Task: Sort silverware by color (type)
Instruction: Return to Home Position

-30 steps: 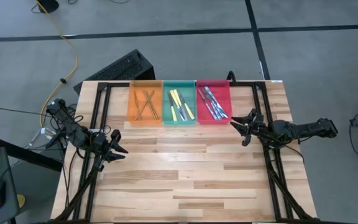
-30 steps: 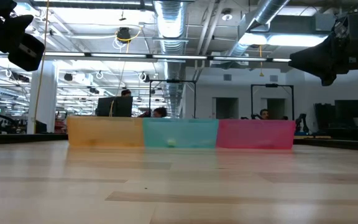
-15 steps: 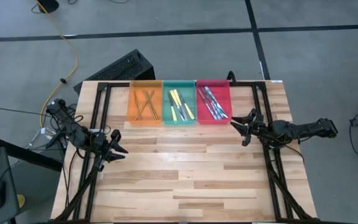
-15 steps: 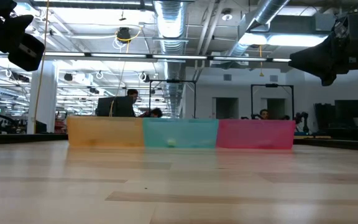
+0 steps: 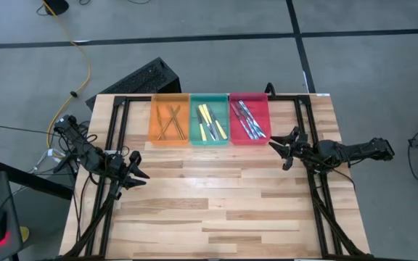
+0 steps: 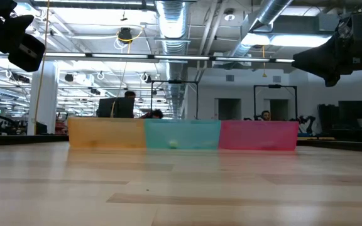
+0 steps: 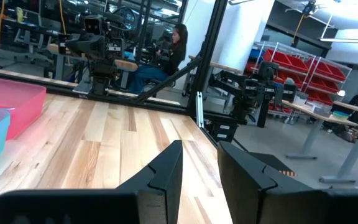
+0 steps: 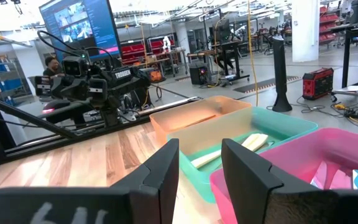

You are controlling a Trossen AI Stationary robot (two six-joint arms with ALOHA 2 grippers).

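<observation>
Three trays are lined up side by side at the far edge of the wooden table [image 5: 216, 210]. The orange tray [image 5: 170, 98] is placed on the left, the green tray [image 5: 209, 98] in the middle and the red tray [image 5: 249, 97] on the right, and their walls are set right against each other. All the silverware is found inside these trays. The thin gold pieces [image 5: 171, 123] are laid crossed over one another in the orange tray. The yellow-handled pieces [image 5: 205, 116] are laid in the green tray. The shiny silver pieces [image 5: 247, 119] are piled in the red tray.

The left gripper [image 5: 142, 167] is held above the left side of the table, well apart from the trays, and it is pointed to the right. Its two fingers are spread a little, and the bare wood is seen through the gap between them.

The right gripper [image 5: 276, 154] is held above the right side of the table, close to the near right corner of the red tray, and it is pointed to the left. Its fingers are spread a little too, and the trays are seen through the gap.

A black box [image 5: 140, 78] is seen on the floor beyond the far left corner of the table. A person [image 7: 178, 46] is seen seated in the room behind the table
</observation>
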